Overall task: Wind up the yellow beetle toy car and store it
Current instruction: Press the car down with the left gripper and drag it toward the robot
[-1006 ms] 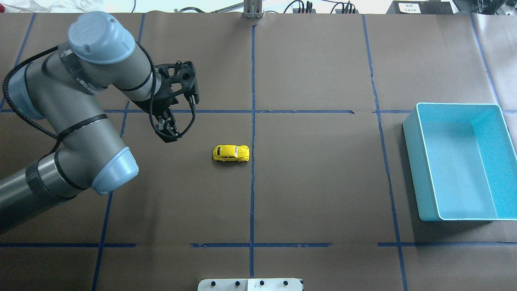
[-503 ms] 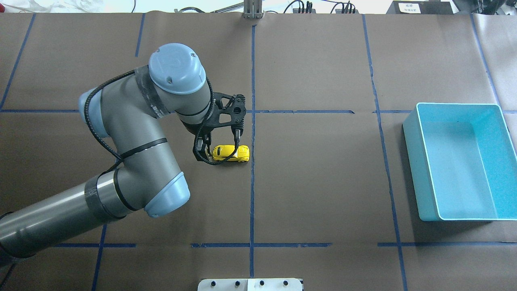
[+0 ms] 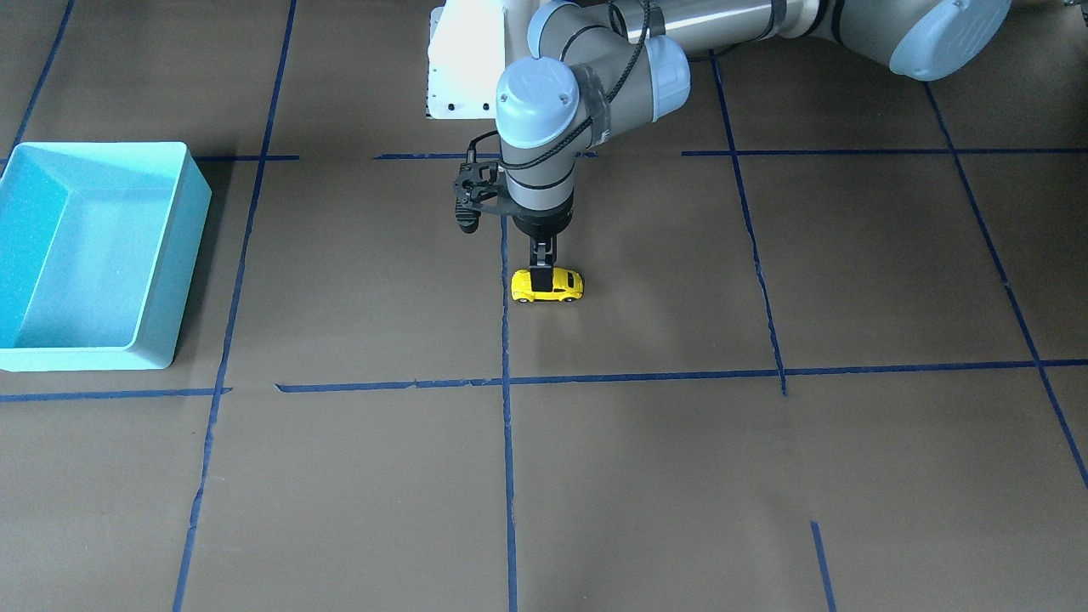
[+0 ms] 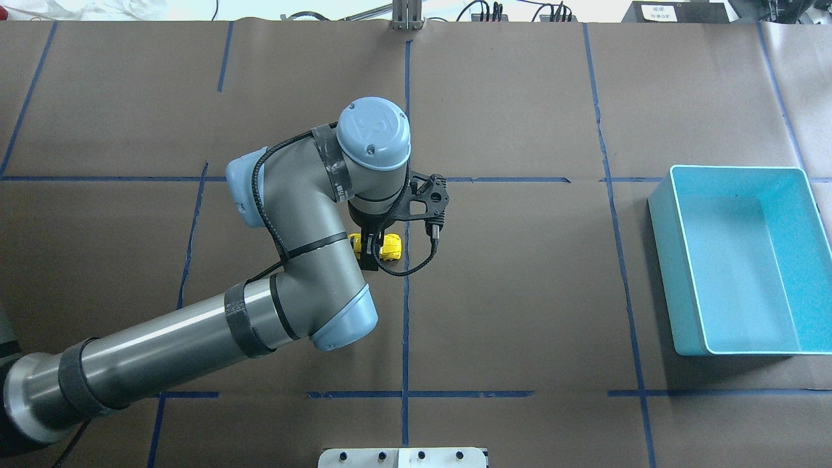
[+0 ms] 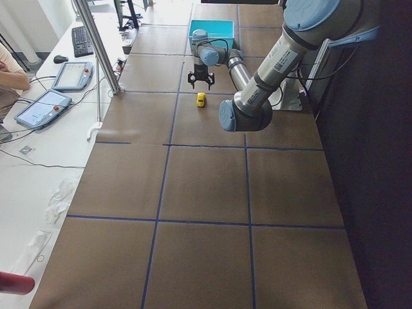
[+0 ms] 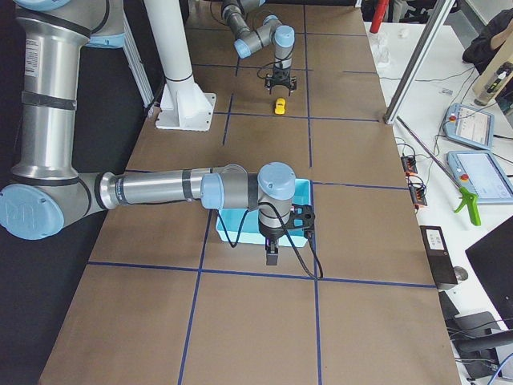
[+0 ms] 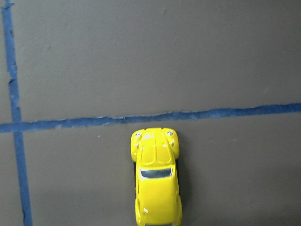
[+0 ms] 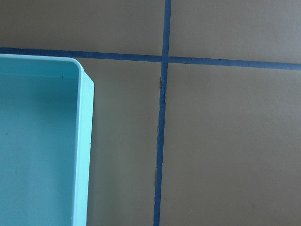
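Hovering over the yellow beetle toy car on the surface: left claw, spread astride it; right claw, well apart, state cannot be told.

Yellow car; turquoise bin; brown table, blue tape lines

Brown paper covers the table, gridded with blue tape lines. A white bench along its far side holds a keyboard and two touchscreen pendants.
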### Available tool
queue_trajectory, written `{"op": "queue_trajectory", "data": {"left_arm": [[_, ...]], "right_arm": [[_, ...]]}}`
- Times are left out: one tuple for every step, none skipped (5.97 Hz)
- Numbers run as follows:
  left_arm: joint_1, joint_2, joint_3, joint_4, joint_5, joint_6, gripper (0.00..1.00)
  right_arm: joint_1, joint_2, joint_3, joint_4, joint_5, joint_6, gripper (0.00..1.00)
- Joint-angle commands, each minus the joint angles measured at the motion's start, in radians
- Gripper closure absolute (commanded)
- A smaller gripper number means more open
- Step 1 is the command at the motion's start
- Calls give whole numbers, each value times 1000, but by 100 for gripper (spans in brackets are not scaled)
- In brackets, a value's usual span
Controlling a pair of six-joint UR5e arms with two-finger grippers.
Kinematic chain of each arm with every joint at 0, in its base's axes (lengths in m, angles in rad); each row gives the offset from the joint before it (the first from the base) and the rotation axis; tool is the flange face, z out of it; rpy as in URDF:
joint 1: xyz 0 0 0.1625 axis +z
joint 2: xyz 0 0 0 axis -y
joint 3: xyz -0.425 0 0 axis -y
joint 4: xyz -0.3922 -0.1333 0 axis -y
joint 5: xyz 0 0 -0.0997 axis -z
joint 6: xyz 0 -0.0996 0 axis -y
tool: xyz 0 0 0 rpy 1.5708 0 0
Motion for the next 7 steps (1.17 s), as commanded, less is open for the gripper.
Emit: {"op": "queue_trajectory", "data": {"left_arm": [[9, -39, 58, 36, 3, 0, 5], [13, -50, 100, 37, 6, -4, 6], [30, -55, 105, 37, 53, -6, 7], [32, -55, 107, 46, 69, -6, 8], [42, -58, 108, 54, 113, -6, 8], [52, -62, 118, 54, 126, -6, 11], [53, -65, 131, 52, 129, -6, 12]], "right_arm": [[0, -1, -1, 0, 0, -1, 0], [-1, -4, -3, -2, -2, -1, 0], [-1, -4, -3, -3, -2, -1, 0], [0, -6, -3, -3, -2, -1, 0], [0, -7, -3, -3, -2, -1, 0], [0, -12, -4, -6, -3, -1, 0], [0, -13, -4, -6, -3, -1, 0]]}}
